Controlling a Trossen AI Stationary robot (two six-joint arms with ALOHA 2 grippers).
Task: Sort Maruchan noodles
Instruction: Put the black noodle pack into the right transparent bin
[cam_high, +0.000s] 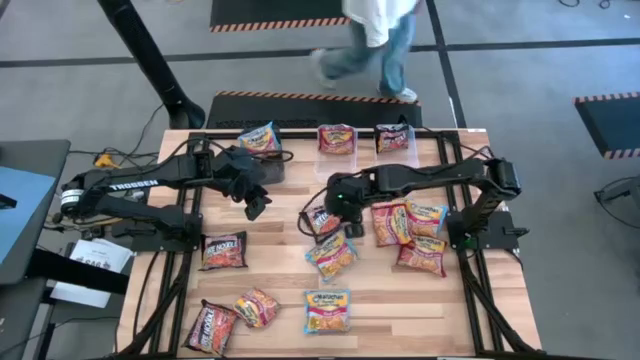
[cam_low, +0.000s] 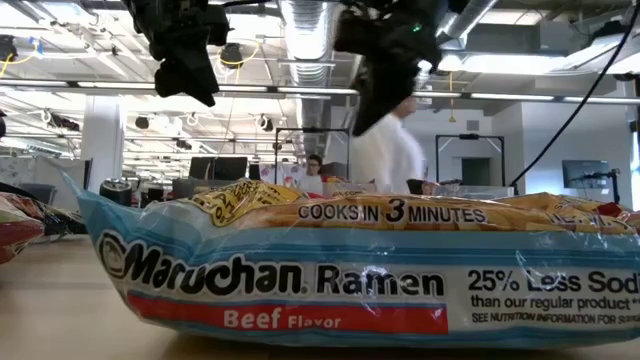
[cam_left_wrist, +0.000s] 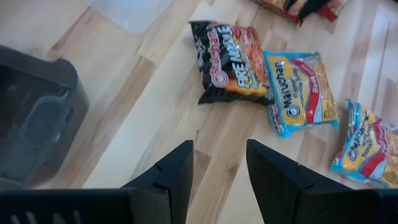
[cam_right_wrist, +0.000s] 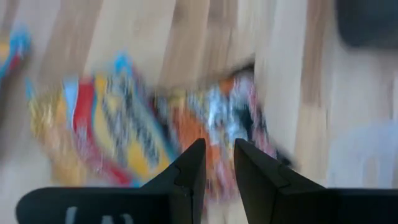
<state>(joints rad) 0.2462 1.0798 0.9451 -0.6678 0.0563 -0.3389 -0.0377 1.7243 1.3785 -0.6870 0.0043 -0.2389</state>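
Maruchan packets lie flat about the wooden table. A black/red packet and a light blue/yellow one sit mid-table. My right gripper hovers just over these two, open by a narrow gap, with the black/red packet blurred below its fingers. My left gripper is open above bare wood, a little left of that same black/red packet. A blue packet fills the low view. Three packets rest in the far bins: blue/yellow, red, black.
More packets lie on the left side of the near table, near the front edge, and in a cluster at the right. A black bin is beside my left gripper. A person walks beyond the far edge.
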